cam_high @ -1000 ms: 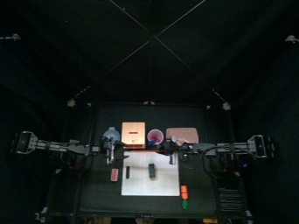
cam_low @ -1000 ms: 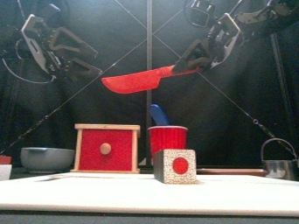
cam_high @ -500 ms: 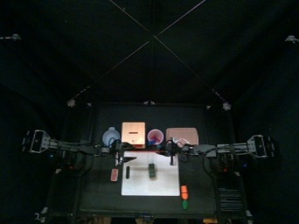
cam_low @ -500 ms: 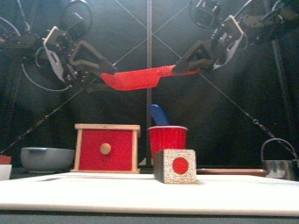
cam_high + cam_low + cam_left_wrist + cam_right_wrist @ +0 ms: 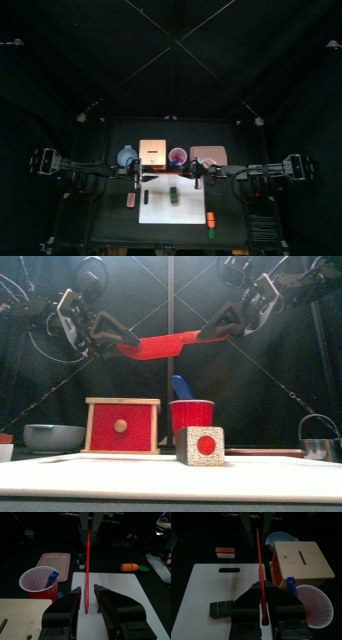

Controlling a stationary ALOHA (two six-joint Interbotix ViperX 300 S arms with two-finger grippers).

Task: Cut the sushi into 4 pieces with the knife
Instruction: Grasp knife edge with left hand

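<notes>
The right gripper (image 5: 263, 591) clamps the knife (image 5: 167, 344) by its handle high above the sushi (image 5: 201, 445) on the board (image 5: 204, 589), and the left gripper (image 5: 87, 589), jaws apart, straddles the blade tip, so it should close squarely before any release.

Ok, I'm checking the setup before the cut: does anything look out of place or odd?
Only the red knife: it hangs tilted high above the sushi roll, the right gripper shut on its handle, its blade tip between the open jaws of the left gripper. Nothing looks spilled or damaged.
</notes>
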